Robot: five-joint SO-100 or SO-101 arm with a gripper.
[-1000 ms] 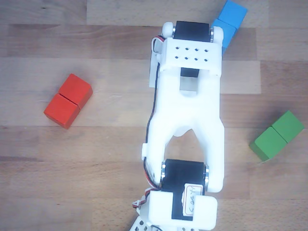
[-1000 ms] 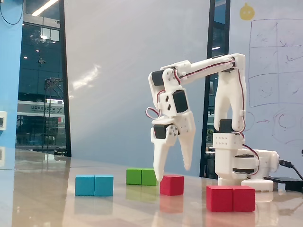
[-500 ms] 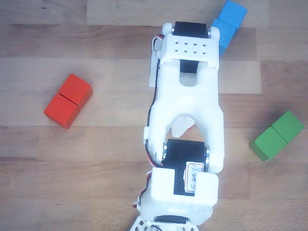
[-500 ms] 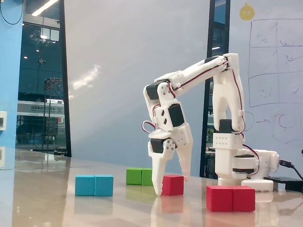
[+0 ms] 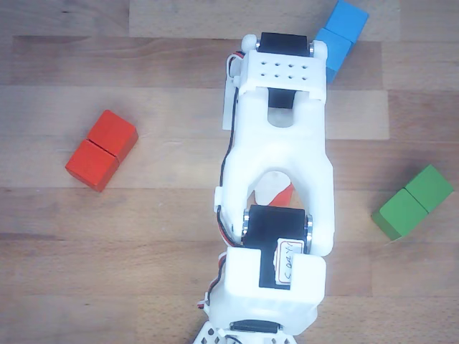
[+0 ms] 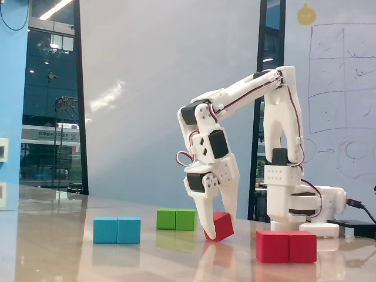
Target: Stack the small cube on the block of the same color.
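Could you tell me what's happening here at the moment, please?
A white arm has its pincer closed around the small red cube, which sits tilted with one edge off the table in the fixed view, so a lift seems to be starting. The red block it belongs on lies apart on the table with nothing on top. A blue block and a green block lie untouched elsewhere.

Blue block (image 6: 117, 230) and green block (image 6: 176, 219), well apart on wooden table (image 5: 165, 287).
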